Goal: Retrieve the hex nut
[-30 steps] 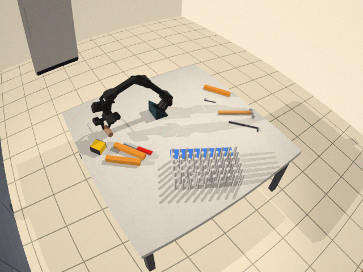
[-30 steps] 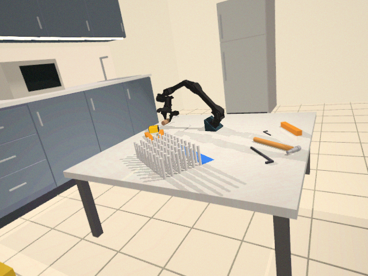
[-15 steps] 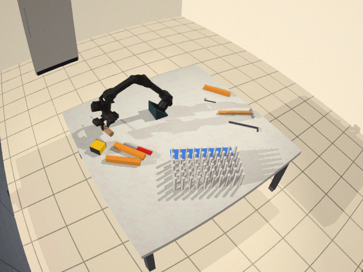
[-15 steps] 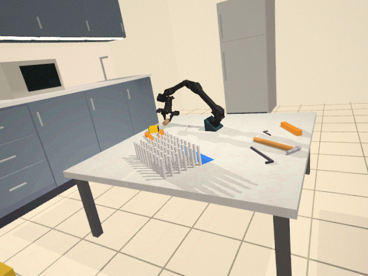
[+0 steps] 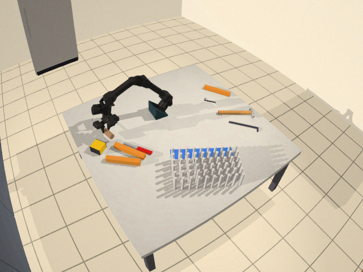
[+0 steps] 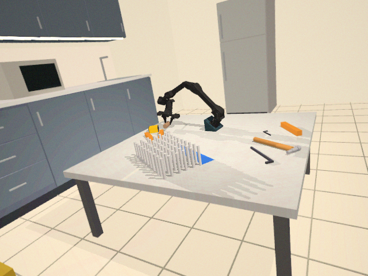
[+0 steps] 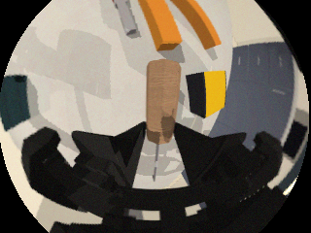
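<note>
My gripper [image 5: 105, 129] [image 6: 168, 122] [image 7: 160, 132] is shut on the wooden handle [image 5: 109, 134] [image 6: 167, 125] [image 7: 163, 94] of a tool, above the table's left part in the top view. A thin metal shaft [image 7: 155, 162] runs from the handle back between the fingers in the wrist view; its far end cannot be made out. The metal spacers [image 5: 190, 182] [image 6: 162, 169] stand upright in rows, well away from the gripper. The blue taped strip [image 5: 176, 152] [image 6: 207, 159] lies along their arm-side edge. The nut cannot be seen among the spacers.
A yellow-black block [image 5: 97, 145] [image 6: 153, 129] [image 7: 215, 92], two orange bars [image 5: 129, 150] [image 5: 123, 160] and a red-handled tool [image 5: 144, 150] lie near the gripper. Across the table lie a hammer [image 5: 234, 112] [image 6: 272, 143], a black L-shaped rod [image 5: 243, 124] [image 6: 260, 153], a small hooked rod [image 5: 210, 100] and another orange bar [image 5: 216, 90] [image 6: 291, 128].
</note>
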Action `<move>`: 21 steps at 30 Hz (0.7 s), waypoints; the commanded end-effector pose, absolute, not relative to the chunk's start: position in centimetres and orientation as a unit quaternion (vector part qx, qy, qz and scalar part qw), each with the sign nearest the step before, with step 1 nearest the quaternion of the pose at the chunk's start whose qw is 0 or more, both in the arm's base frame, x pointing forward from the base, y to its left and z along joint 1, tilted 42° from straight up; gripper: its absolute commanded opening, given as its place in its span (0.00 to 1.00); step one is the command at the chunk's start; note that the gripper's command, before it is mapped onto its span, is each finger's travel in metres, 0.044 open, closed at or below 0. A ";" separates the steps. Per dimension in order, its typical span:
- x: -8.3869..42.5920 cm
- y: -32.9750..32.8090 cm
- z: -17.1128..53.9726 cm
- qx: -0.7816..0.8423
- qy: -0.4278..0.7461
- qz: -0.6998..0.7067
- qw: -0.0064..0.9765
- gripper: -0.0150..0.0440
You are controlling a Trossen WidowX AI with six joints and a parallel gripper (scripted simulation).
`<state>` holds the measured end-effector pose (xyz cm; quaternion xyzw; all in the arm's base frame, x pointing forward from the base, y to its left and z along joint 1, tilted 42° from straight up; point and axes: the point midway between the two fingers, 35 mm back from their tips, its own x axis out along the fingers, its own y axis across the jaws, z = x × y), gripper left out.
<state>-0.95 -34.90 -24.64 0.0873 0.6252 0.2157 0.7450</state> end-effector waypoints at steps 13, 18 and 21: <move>-0.7 -33.2 -26.5 0.087 0.625 0.216 0.745 0.25; -0.7 -32.8 -27.0 0.088 0.625 0.216 0.745 0.25; -0.7 -32.7 -27.0 0.086 0.625 0.215 0.745 0.25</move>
